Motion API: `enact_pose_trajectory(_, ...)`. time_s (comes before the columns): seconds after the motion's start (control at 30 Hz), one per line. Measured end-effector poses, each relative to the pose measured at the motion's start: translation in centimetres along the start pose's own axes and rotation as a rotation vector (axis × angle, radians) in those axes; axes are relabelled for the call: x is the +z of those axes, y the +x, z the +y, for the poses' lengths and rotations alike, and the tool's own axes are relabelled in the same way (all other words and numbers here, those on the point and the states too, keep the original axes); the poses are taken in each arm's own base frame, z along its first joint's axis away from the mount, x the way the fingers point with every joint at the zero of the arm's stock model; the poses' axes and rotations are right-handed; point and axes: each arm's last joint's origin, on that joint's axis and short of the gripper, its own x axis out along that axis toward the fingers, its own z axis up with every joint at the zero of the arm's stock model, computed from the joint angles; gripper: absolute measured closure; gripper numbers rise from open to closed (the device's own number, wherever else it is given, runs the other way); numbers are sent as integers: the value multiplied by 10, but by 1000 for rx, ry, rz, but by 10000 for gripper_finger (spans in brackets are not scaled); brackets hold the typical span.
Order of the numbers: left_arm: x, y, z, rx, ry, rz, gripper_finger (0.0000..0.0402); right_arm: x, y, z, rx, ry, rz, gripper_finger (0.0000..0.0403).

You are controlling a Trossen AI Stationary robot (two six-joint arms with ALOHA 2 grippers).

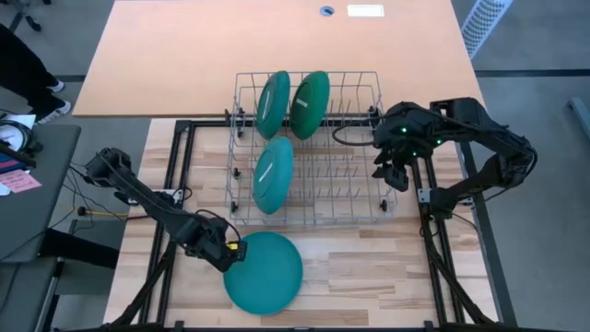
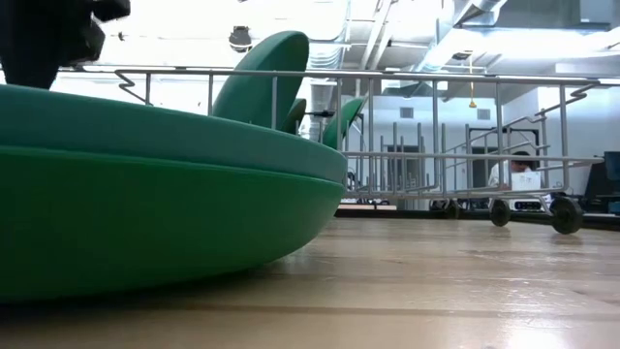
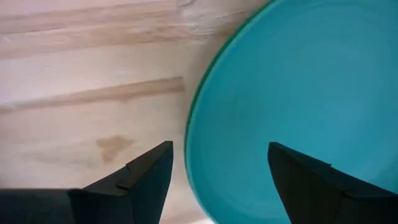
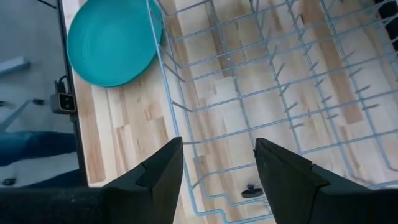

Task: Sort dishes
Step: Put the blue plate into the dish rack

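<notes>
A teal dish lies flat on the wooden table in front of the wire rack. In the low view it looks like two stacked dishes. My left gripper points down at its left rim, open, with one finger over the table and the other over the dish. Three dishes stand on edge between the rack's tines: a teal one and a dark green one at the back, and a teal one in front. My right gripper hangs open over the rack's right end.
A larger tan table adjoins the far side. The rack's right half holds only bare tines. Free wood lies right of the flat dish, along the near edge. The black frame rails run along both sides.
</notes>
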Motion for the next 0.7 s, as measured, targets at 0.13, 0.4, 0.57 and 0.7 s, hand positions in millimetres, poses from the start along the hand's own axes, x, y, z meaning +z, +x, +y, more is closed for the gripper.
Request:
enact_pose_trajectory(0.13, 3, 8, 7, 25, 15, -13, 157, 0, 0, 0, -11, 75, -6, 198)
enact_pose_trajectory(0.4, 5, 26, 14, -8, 46, 1, 175, 9, 0, 0, -3, 94, -87, 198)
enact_pose_trajectory(0.57, 7, 32, 19, -5, 48, -23, 195, 10, 0, 1, 4, 149, -95, 198)
enact_pose_trajectory(0.7, 10, 37, 23, -2, 71, -40, 218, 10, 0, 1, 6, 187, -96, 198)
